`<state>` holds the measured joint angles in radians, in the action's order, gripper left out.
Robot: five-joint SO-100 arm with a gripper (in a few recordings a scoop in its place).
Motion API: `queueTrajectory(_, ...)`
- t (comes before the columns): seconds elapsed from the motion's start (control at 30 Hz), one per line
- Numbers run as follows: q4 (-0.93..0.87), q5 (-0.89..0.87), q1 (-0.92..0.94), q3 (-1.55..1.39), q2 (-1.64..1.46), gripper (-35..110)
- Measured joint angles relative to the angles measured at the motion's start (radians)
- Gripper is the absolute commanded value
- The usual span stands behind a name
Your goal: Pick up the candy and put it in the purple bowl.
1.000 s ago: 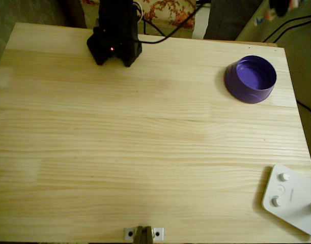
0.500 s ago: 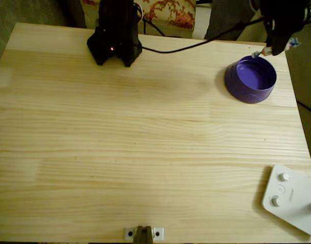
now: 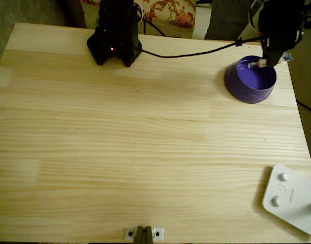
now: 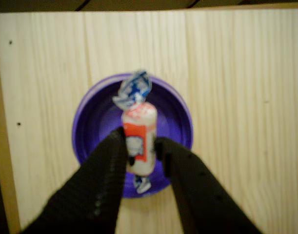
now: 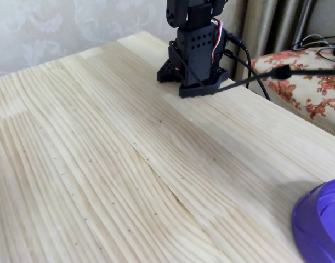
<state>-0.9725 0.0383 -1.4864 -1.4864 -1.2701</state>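
Hovering over the purple bowl (image 4: 85, 131), the gripper (image 4: 140, 146) is pinching the candy (image 4: 139, 139) mid-body, jaws nearly closed; probably light, its wrapper slippery.

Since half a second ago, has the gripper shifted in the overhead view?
Yes. The gripper, shut on the candy, has moved down-picture from the far rim to above the inside of the purple bowl.
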Motion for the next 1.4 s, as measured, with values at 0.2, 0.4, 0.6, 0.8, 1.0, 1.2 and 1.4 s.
queueTrajectory(0.2, 0.008, 0.0, 0.0, 0.0, 0.0, 8)
queueTrajectory(0.4, 0.006, 0.0, -0.003, 0.0, 0.0, 18)
queueTrajectory(0.6, 0.006, 0.0, -0.014, -0.015, 0.0, 18)
queueTrajectory(0.8, 0.002, 0.0, -0.021, -0.015, 0.0, 6)
queueTrajectory(1.0, -0.066, 0.021, 0.008, -0.015, -0.023, 0)
queueTrajectory(1.2, -0.091, 0.092, 0.094, -0.055, -0.173, 0)
queueTrajectory(1.4, -0.091, 0.181, 0.189, -0.164, -0.336, 0)
